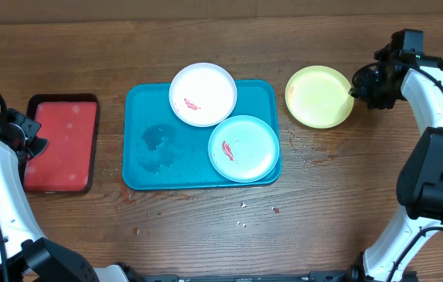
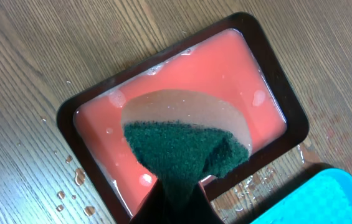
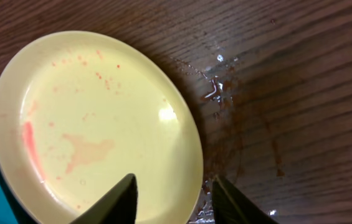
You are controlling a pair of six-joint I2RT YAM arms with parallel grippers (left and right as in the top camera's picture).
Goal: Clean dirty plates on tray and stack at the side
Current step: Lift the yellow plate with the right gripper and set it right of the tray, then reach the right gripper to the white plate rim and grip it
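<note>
Right gripper (image 3: 172, 182): fingers apart, standing either side of the rim of the yellow-green plate (image 3: 95, 118), clamped on nothing; whether a tip touches the rim cannot be told.

Left gripper (image 2: 171, 202): closed on a green sponge (image 2: 185, 146), hanging over the black tray (image 2: 70, 118), which holds pinkish water.

Location of items: yellow-green plate directly under the right gripper, flat on the bare table. Teal tray (image 1: 150, 102) just beyond that plate from the right gripper. White plate (image 1: 203, 94) and light blue plate (image 1: 243, 148) on it, touching each other, each with a red smear.

Handling, judged: plates light, stiff, thin plastic, unlikely to break. Likely wet and slippery. Shallow, so best pinched at the raised lip, one finger above and one below; a grip on the flat centre offers nothing.

View notes: right wrist view alone shows faint pink streaks and specks left on the yellow-green plate; overhead it reads as clean. Overhead alone shows the white plate overhanging the tray's edge. Left wrist view best shows the sponge.
</note>
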